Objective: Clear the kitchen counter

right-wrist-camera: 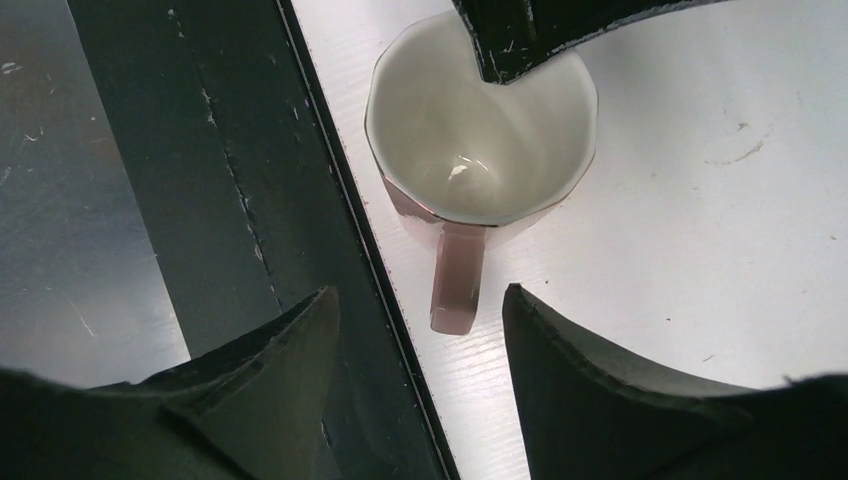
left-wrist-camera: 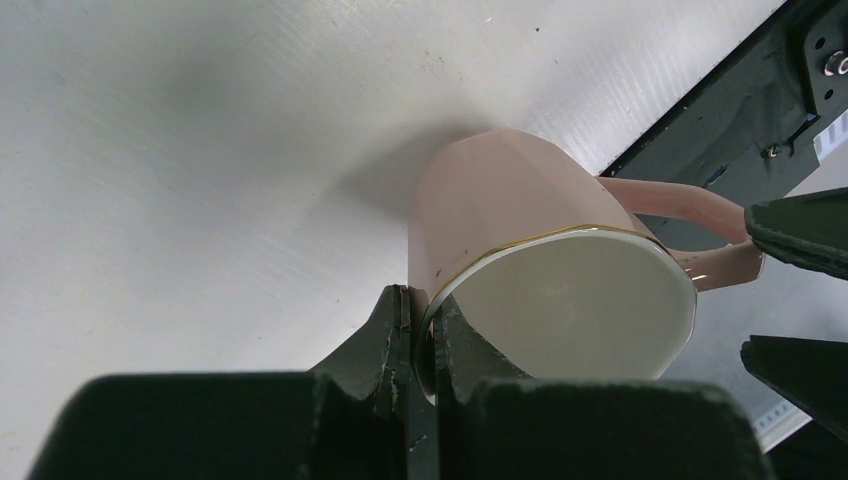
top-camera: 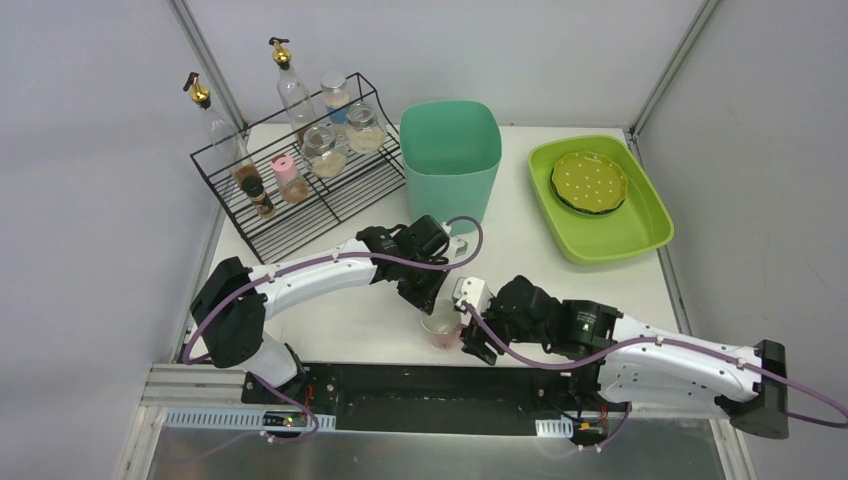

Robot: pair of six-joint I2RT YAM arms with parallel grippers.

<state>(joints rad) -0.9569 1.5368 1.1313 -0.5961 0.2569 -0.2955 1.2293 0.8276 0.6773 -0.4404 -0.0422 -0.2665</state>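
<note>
A pink mug (top-camera: 440, 328) with a white inside and a gold rim stands at the near edge of the white kitchen counter (top-camera: 540, 280). My left gripper (top-camera: 428, 300) is shut on the mug's rim, one finger inside and one outside, as the left wrist view shows the gripper (left-wrist-camera: 420, 300), the mug (left-wrist-camera: 500, 200) and the counter (left-wrist-camera: 200, 150). My right gripper (top-camera: 468, 335) is open and empty. In the right wrist view the right gripper (right-wrist-camera: 418, 291) faces the mug's handle (right-wrist-camera: 455, 280), which points into the gap between the jaws without touching them. The left finger (right-wrist-camera: 510, 40) dips into the mug (right-wrist-camera: 470, 130).
A teal bin (top-camera: 450, 160) stands at the back middle. A lime-green tray (top-camera: 640, 235) at the back right holds a yellow-green plate with white dots on top of a darker one. A black wire rack (top-camera: 300, 190) with jars and bottles is at the back left. A black rail (top-camera: 420, 385) runs along the counter's near edge.
</note>
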